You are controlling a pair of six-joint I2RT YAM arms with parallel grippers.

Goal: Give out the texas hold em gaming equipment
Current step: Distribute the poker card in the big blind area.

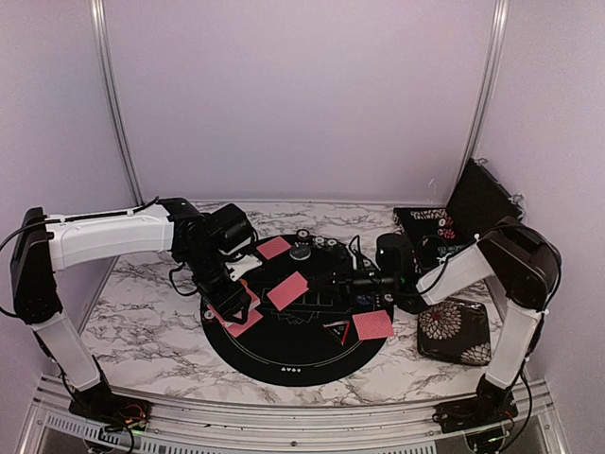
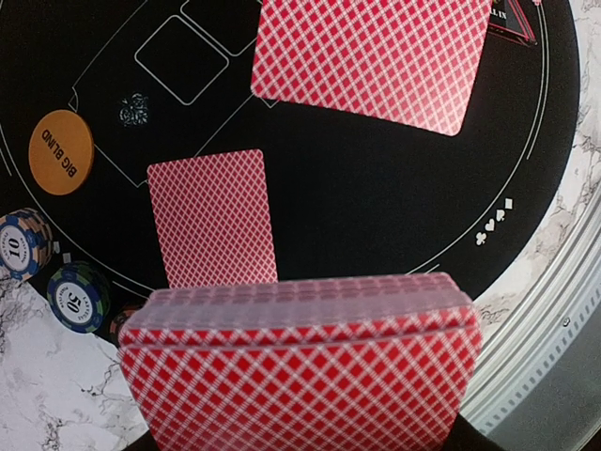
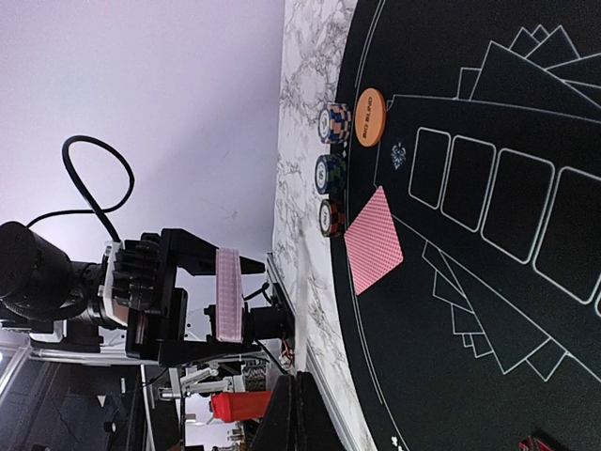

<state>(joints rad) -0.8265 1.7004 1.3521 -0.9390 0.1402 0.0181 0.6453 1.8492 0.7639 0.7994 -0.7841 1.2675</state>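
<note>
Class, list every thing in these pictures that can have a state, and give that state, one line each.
left claw, shut on the deck
right claw, shut on a card
deck, held, backs showing
loose cards, face down, flat on the mat
big blind button, label up, on the mat
chip stacks, stacked, at the mat's rim
case, open, lid raised

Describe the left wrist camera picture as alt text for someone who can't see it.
A thick deck of red lattice-backed playing cards fills the foreground, over a round black mat with white lines. Beyond it are two single red-backed cards, one near and one at the top; an orange round BIG BLIND button and striped poker chip stacks sit at left.
</note>
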